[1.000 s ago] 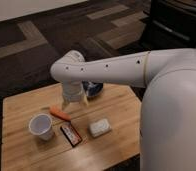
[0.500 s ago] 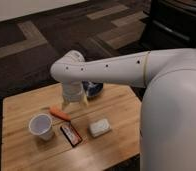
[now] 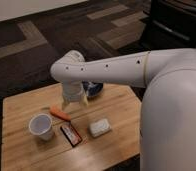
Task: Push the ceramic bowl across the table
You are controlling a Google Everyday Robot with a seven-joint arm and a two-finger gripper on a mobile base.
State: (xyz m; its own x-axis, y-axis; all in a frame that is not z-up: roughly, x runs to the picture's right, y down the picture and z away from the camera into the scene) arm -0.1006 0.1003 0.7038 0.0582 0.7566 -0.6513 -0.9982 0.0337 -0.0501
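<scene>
Camera view, end effector [image 3: 74, 103] above table [image 3: 122, 106] — ceramic bowl [image 3: 94, 89] just behind

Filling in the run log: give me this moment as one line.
ceramic bowl: near far edge of table, partly behind arm | end effector: high over table, beside bowl | contact: cannot tell

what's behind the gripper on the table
The dark blue bowl sits on the table just behind the gripper. Only its right part shows; the wrist covers the rest, including any contact.
</scene>
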